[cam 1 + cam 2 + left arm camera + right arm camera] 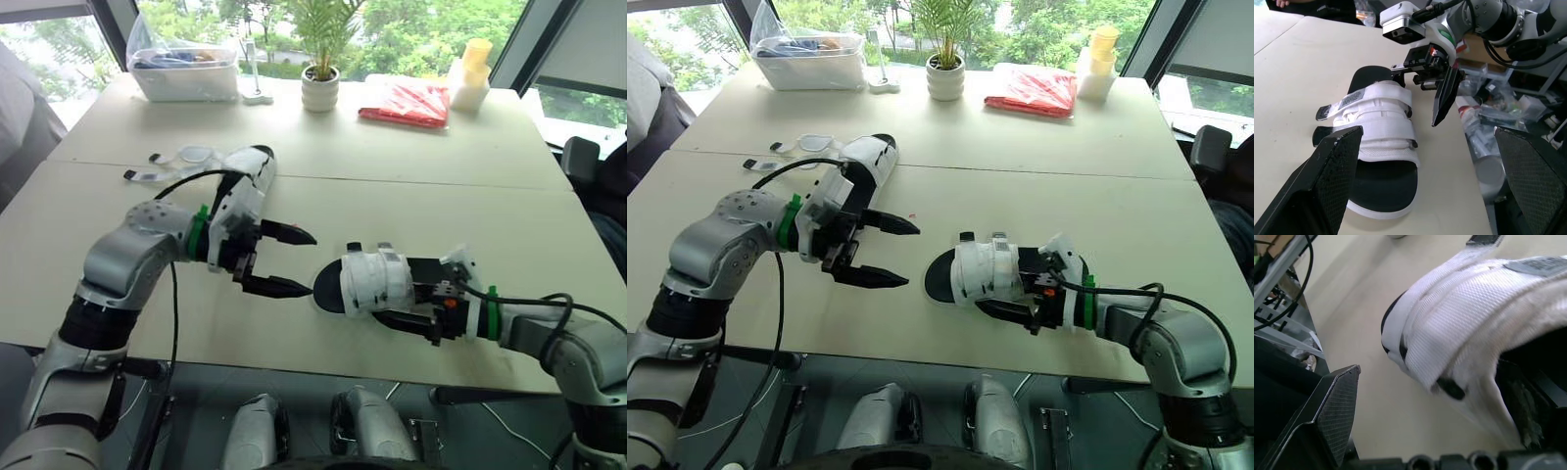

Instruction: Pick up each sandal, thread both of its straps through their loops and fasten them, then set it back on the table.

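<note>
A black-soled sandal (pixel 367 282) with two white straps closed over it lies near the table's front edge, also seen from the left wrist (pixel 1378 122). My right gripper (pixel 402 302) is open at its heel end, with one finger (pixel 1332 416) outside the sandal's edge and the other over the footbed. My left gripper (pixel 312 264) is open just left of the sandal's toe, with nothing between its fingers. A second white sandal (pixel 257 166) lies behind my left arm. Pale strap pieces (pixel 171 162) with black ends spread to its left.
At the table's far side stand a clear plastic bin (pixel 184 69), a potted plant (pixel 320 83), a red packet (pixel 405 103) and stacked yellow and white containers (pixel 470 73). The table's front edge (pixel 294 357) runs just below both arms.
</note>
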Robot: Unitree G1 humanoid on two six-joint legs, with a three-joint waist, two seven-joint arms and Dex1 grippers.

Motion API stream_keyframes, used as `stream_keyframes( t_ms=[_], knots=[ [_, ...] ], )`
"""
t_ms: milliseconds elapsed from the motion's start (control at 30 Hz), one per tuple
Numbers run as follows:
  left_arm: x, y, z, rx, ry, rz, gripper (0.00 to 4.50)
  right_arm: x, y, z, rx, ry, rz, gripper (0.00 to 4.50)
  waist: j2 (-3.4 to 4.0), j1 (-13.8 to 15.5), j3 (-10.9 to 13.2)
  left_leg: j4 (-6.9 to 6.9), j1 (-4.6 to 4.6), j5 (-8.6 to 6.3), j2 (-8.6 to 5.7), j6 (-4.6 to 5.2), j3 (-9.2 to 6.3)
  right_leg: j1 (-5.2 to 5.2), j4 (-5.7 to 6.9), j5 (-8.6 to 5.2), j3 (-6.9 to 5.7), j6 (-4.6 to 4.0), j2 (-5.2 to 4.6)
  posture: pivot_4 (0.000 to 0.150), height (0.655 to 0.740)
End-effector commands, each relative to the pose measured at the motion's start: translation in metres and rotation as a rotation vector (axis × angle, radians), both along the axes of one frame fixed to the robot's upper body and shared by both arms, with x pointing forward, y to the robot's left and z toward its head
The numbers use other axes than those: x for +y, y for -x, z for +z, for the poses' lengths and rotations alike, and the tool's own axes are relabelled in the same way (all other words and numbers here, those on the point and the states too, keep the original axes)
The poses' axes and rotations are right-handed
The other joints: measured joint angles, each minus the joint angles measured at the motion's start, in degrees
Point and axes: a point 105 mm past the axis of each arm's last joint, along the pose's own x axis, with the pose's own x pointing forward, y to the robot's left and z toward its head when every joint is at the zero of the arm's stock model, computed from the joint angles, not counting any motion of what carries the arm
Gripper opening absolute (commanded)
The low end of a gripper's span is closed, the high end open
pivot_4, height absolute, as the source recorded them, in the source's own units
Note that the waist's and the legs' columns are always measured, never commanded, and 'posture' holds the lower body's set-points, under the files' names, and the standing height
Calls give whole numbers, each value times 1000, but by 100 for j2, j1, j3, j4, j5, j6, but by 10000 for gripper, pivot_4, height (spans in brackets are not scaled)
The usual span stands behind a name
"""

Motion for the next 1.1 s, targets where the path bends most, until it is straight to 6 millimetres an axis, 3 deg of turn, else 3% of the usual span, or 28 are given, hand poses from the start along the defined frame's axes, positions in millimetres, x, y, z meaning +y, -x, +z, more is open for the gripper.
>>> stream_keyframes(
  t_ms=[33,200,267,333,400,567,700,867,900,967,1100],
  knots=[
    [0,1,5,-39,-8,-11,45000,5,-2,-2,-17,-17,6,32860,1,4,0,0,0,0,0,0,0,0,0,0,0,0,0,1500,7278],
    [0,-4,5,-49,6,19,45000,17,4,19,-49,-148,24,7412,1,5,1,0,0,0,0,0,-2,0,0,0,0,0,0,1500,7278],
    [-1,-5,5,-47,4,25,45000,20,6,27,-63,-175,39,438,2,7,2,0,-1,0,0,0,-1,0,1,0,0,0,-1,1500,7278],
    [-1,-6,6,-50,11,33,45000,20,0,44,-111,-224,1,438,-1,7,4,0,-2,0,-1,0,-2,0,1,0,0,0,-2,1500,7278],
    [-2,-9,8,-57,24,52,45000,12,-18,60,-193,-243,-122,438,1,-10,5,1,-1,0,-1,0,-1,0,2,0,0,0,-2,1500,7278],
    [-4,-20,12,-75,74,136,45000,-24,-84,76,-343,-175,-613,438,2,-20,6,3,1,2,-1,-3,-1,-1,8,0,2,-1,-2,1500,7278],
    [-5,-26,12,-85,100,186,45000,-42,-118,65,-326,-171,-889,438,3,-9,7,-1,-4,2,-2,-4,-1,-6,7,0,2,0,-2,1500,7278],
    [-5,-33,11,-88,120,245,45000,-54,-142,43,-266,-223,-1073,438,19,-24,16,-1,-6,3,-4,-4,2,-8,8,0,3,0,-3,1500,7278],
    [-5,-35,10,-92,124,262,45000,-58,-144,38,-258,-238,-1110,9143,22,-27,18,-1,-5,3,-4,-4,3,-8,8,0,4,0,-2,1500,7278],
    [-5,-38,8,-95,122,287,45000,-62,-141,30,-241,-248,-1152,14405,22,-20,17,0,-3,3,-4,-4,4,-7,10,0,7,0,-2,1500,7278],
    [-2,-40,4,-95,125,318,45000,-55,-113,27,-308,-152,-1107,34709,22,-9,18,-5,-5,3,-4,-4,1,-7,9,-1,7,2,-2,1500,7278]
  ],
)
